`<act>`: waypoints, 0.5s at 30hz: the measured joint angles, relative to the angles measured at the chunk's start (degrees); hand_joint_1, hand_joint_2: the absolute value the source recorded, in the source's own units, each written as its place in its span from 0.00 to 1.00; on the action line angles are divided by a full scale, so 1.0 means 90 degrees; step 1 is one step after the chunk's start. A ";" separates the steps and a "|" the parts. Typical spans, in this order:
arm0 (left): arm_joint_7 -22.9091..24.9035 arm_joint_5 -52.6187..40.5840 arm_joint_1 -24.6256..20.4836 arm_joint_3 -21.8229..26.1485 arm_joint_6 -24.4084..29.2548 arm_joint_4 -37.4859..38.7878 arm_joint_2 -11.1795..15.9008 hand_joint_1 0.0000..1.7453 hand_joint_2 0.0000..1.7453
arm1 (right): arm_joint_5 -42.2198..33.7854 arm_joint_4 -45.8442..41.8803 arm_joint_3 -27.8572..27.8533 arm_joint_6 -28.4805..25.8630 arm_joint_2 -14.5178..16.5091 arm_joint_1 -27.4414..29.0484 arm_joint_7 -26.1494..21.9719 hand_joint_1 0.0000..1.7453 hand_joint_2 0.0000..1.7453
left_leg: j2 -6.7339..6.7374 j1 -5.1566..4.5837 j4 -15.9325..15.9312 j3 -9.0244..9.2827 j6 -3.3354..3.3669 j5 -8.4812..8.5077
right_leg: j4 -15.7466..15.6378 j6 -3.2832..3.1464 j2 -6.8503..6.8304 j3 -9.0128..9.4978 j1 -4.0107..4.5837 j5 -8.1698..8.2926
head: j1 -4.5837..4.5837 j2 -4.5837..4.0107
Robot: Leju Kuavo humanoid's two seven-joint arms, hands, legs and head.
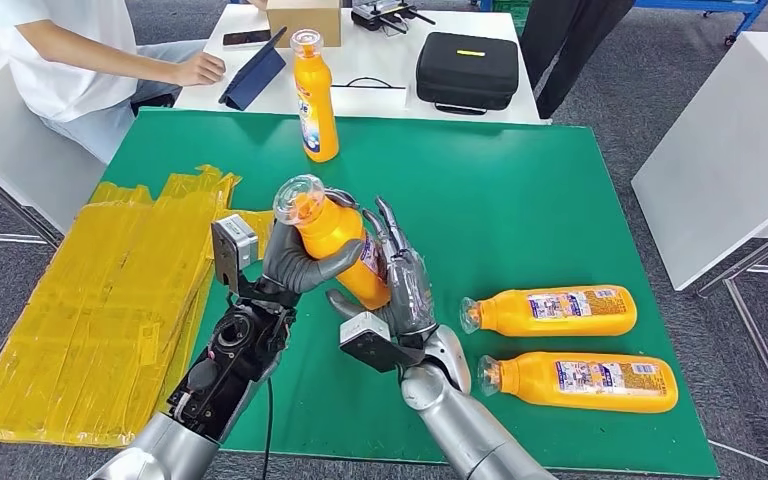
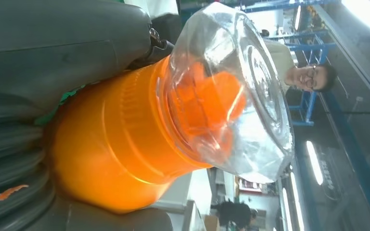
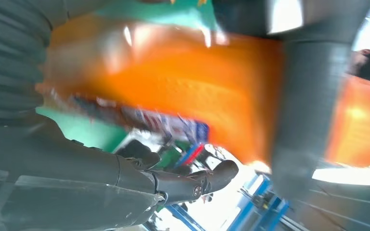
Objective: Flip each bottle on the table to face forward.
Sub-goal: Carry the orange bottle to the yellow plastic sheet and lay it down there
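Observation:
My left hand (image 1: 295,262) grips a tilted orange bottle (image 1: 332,232) with a clear cap (image 1: 298,197), held above the green mat (image 1: 520,200). The left wrist view shows that bottle (image 2: 120,144) and its cap (image 2: 231,91) close up. My right hand (image 1: 405,285) stands beside the bottle with its fingers straight, lying against the label side, and its thumb sits under the base. In the right wrist view the bottle (image 3: 183,82) is blurred against the palm. Another bottle (image 1: 315,95) stands upright at the mat's far edge. Two bottles (image 1: 555,310) (image 1: 580,382) lie on their sides at the right, labels up.
Crumpled yellow plastic sheeting (image 1: 110,300) covers the left side of the table. A person (image 1: 70,60) sits at the back left by a white table with a tablet (image 1: 255,75), a cardboard box (image 1: 303,20) and a black case (image 1: 467,70). Another white table (image 1: 720,150) stands to the right.

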 joint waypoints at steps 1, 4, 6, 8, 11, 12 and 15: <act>-0.0007 -0.0069 0.0013 0.0013 0.0069 -0.0001 0.0004 1.00 1.00 | 0.0101 -0.0139 -0.0028 0.0000 -0.0019 0.0071 0.0001 0.00 1.00 | 0.0000 0.0000 0.0000 0.0000 0.0000 0.0000 | 0.0000 0.0000 0.0000 0.0000 0.0000 0.0000 | 0.0000 0.0000; -0.0051 -0.0286 0.0052 0.0074 0.0363 -0.0004 0.0025 1.00 1.00 | 0.0387 -0.0603 -0.0176 -0.0002 -0.0074 0.0312 0.0001 0.00 1.00 | -0.0001 0.0000 0.0000 -0.0002 0.0000 0.0000 | 0.0000 0.0000 0.0000 -0.0001 0.0000 0.0000 | 0.0001 0.0000; -0.0187 -0.0721 0.0083 0.0148 0.0953 -0.0025 0.0044 1.00 1.00 | 0.0555 -0.0976 -0.0323 -0.0002 -0.0108 0.0508 0.0000 0.00 1.00 | 0.0000 0.0000 0.0000 -0.0003 0.0000 0.0000 | 0.0000 0.0000 0.0000 -0.0002 0.0000 0.0000 | 0.0001 0.0000; -0.0375 -0.1456 0.0126 0.0222 0.1952 -0.0085 0.0055 1.00 1.00 | 0.0717 -0.1388 -0.0498 -0.0002 -0.0135 0.0737 -0.0001 0.00 1.00 | 0.0000 0.0000 0.0000 -0.0004 0.0000 -0.0001 | 0.0000 0.0000 0.0000 -0.0002 0.0000 0.0000 | 0.0000 0.0000; -0.0478 -0.2059 0.0157 0.0311 0.2804 -0.0181 0.0072 1.00 1.00 | 0.0831 -0.1879 -0.0714 -0.0002 -0.0172 0.0983 0.0000 0.00 1.00 | -0.0003 0.0000 0.0000 -0.0006 0.0000 -0.0001 | 0.0000 -0.0001 -0.0002 -0.0003 0.0000 -0.0001 | 0.0000 0.0000; -0.0483 -0.2144 0.0167 0.0331 0.2913 -0.0211 0.0080 1.00 1.00 | 0.0857 -0.2003 -0.0762 -0.0002 -0.0180 0.1037 0.0000 0.00 1.00 | -0.0003 0.0000 0.0000 -0.0006 0.0000 -0.0001 | 0.0000 -0.0001 -0.0002 -0.0003 0.0000 -0.0001 | 0.0001 0.0000; -0.0463 -0.3014 0.0235 0.0383 0.3881 -0.0355 0.0107 1.00 1.00 | 0.1020 -0.2460 -0.0932 -0.0002 -0.0189 0.1265 -0.0001 0.00 1.00 | -0.0001 0.0000 0.0000 -0.0006 0.0000 -0.0001 | 0.0000 0.0000 0.0000 -0.0004 0.0000 0.0000 | 0.0002 0.0000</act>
